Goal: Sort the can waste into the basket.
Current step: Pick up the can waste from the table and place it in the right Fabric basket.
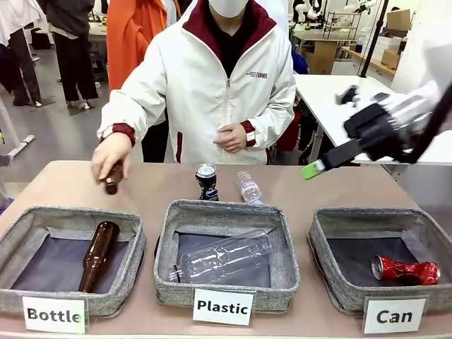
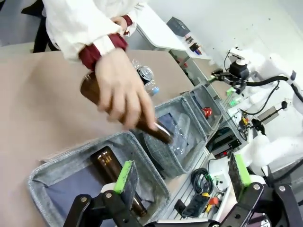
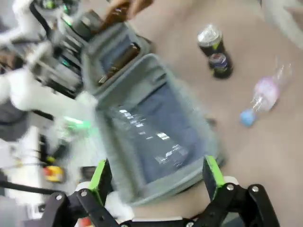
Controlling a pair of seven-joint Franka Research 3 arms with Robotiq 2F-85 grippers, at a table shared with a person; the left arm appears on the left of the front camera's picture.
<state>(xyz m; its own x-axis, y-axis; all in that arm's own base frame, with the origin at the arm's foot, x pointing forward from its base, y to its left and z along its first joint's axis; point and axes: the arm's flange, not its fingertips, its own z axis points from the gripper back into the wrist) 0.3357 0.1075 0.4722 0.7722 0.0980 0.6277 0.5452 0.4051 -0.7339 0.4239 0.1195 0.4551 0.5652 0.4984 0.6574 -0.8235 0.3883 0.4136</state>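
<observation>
Half done — red can lies in the basket, dark can stands on the desk; left gripper and right gripper both wide, empty.

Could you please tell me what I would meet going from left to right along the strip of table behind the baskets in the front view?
The person's hand gripping a brown bottle → dark can, standing upright → small clear plastic bottle.
</observation>
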